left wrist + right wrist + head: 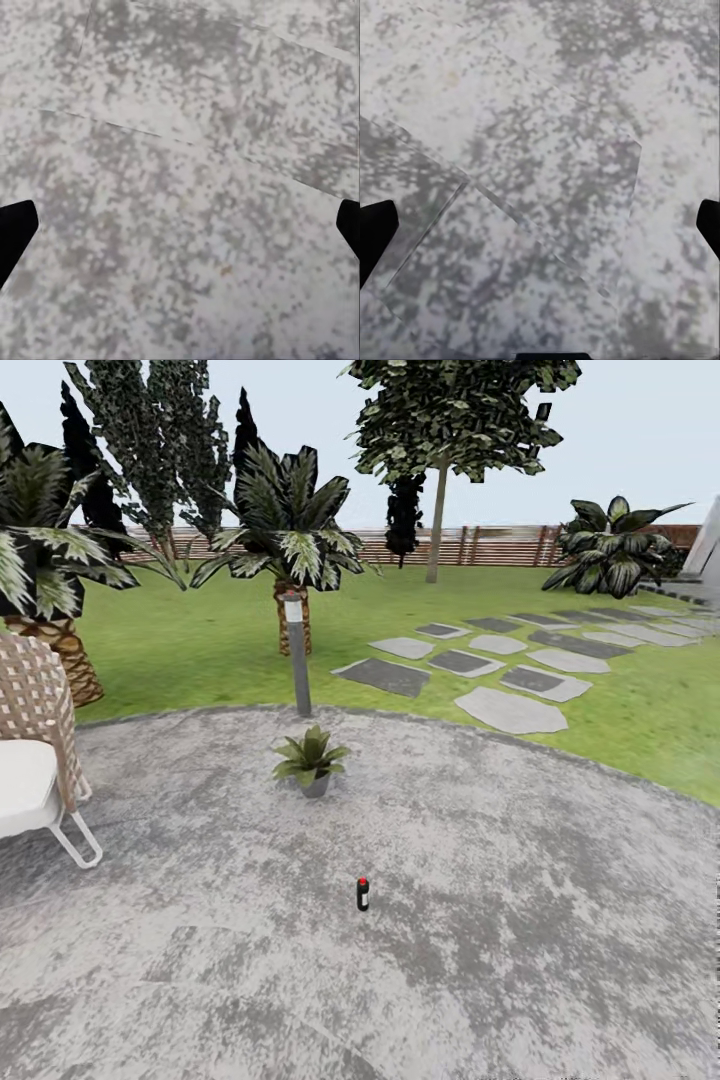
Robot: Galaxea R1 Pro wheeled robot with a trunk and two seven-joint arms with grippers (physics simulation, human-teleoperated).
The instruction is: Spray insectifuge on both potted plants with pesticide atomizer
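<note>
The pesticide atomizer [363, 894], a tiny dark bottle with a red top, stands upright on the grey stone patio [520, 920] of the garden, near the middle of the head view. Beyond it, closer to the patio's far rim, sits one potted plant [312, 758], a low green rosette in a small grey pot. In the left wrist view my left gripper [180, 232] is open, its dark fingertips [15, 232] far apart over bare paving. My right gripper [540, 236] is likewise open over mottled stone, nothing between its fingers.
A tall grey bollard lamp [298, 655] stands at the patio's far rim behind the plant. A wicker chair [35, 750] with a white cushion is at the left. Palms [290, 550], lawn, stepping stones [480, 670] and a slatted fence [500, 545] lie beyond.
</note>
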